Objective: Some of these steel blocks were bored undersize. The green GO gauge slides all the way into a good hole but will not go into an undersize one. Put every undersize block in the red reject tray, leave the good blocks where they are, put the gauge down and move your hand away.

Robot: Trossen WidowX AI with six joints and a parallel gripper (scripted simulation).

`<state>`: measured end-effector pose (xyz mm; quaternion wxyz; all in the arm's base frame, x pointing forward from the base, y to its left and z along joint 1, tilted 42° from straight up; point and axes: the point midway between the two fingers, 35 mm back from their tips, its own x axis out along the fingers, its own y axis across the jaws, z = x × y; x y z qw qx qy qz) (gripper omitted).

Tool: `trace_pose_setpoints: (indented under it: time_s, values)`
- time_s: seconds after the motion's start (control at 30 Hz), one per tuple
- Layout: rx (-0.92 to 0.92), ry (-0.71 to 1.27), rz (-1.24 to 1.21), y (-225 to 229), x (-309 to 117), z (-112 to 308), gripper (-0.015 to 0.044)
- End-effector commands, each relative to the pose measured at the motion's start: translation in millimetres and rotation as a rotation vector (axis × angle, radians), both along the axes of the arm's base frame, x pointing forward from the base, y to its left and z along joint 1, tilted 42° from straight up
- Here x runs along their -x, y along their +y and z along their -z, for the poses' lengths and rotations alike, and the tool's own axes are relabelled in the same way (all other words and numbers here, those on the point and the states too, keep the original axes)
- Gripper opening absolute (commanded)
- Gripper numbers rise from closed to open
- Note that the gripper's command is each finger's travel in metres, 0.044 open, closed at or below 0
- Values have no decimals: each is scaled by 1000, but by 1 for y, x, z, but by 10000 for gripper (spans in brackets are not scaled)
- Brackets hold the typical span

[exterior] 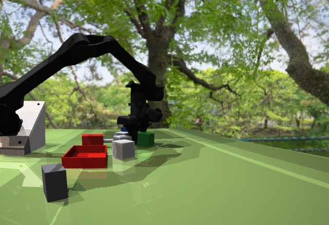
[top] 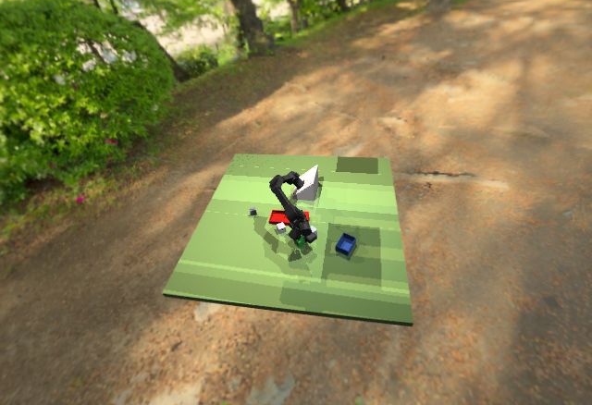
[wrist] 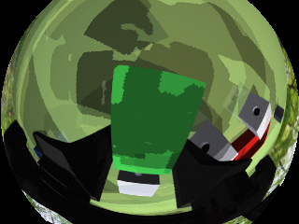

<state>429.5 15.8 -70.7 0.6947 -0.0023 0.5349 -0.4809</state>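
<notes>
Green GO gauge (top: 300,241) (exterior: 145,139) (wrist: 156,119) sits between the fingers of the tool (top: 301,238) (exterior: 136,135) (wrist: 146,129), which is clamped on it. It is low over the tabletop (top: 229,257) (exterior: 212,190) (wrist: 173,28); whether it touches cannot be told. One pale block (top: 280,227) (exterior: 123,149) (wrist: 252,105) stands apart from the gauge, near the red tray (top: 275,216) (exterior: 86,163) (wrist: 249,148).

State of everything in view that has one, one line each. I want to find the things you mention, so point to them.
Gripper (top: 300,238) (exterior: 137,137) (wrist: 146,129): shut on the green gauge.
Green gauge (top: 300,242) (exterior: 146,139) (wrist: 154,117): held, block end outward from the fingers.
Red tray (top: 278,222) (exterior: 85,163) (wrist: 248,151): no block seen inside.
Blue bin (top: 339,249): upright, outside the grip.
Dark block (top: 252,212) (exterior: 55,184) (wrist: 278,114): standing on the mat, outside the tray.
</notes>
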Motion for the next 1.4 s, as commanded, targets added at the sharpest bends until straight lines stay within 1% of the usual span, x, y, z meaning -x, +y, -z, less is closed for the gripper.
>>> trace_pose_setpoints:
  time_s: [0.0,1.37]
  values:
    - [5,-7,-5,-2,-5,-4,0]
    - [6,-7,-6,-10,-17,-10,0]
